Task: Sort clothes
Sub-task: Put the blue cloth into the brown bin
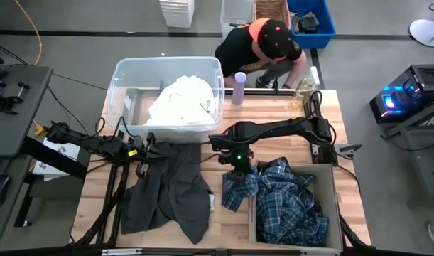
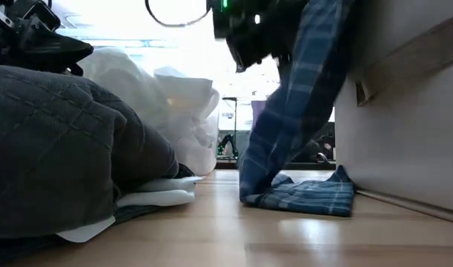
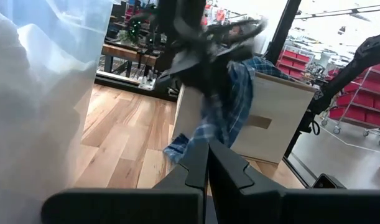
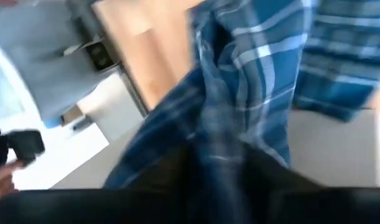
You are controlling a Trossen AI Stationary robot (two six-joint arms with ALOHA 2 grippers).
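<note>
My right gripper point(image 1: 238, 161) is shut on a blue-and-white plaid shirt point(image 1: 288, 203), above the table just left of the beige fabric bin point(image 1: 332, 178). Most of the shirt lies in the bin, and part hangs over its left wall. My left gripper point(image 1: 147, 147) is shut at the far end of a dark grey garment point(image 1: 170, 192) that lies spread on the table. In the left wrist view point(image 3: 207, 167) no cloth shows between its fingers. White clothes point(image 1: 180, 99) are piled in the clear plastic tub point(image 1: 124, 78). My right gripper pinches a bunched fold of the plaid shirt point(image 4: 222, 146) between its two fingers, coming from above. The shirt hangs below the gripper point(image 2: 300, 96), and its lower end point(image 2: 304, 196) lies on the table beside the bin. My left gripper is at the grey garment's far end point(image 1: 154, 146); whether it touches it I cannot tell.
A person point(image 1: 263, 43) crouches at the table's far edge. A purple bottle point(image 1: 239, 87) stands beside the tub, and small items point(image 1: 302, 96) sit at the far right. Bare wood shows between the grey garment and the bin point(image 1: 224, 220).
</note>
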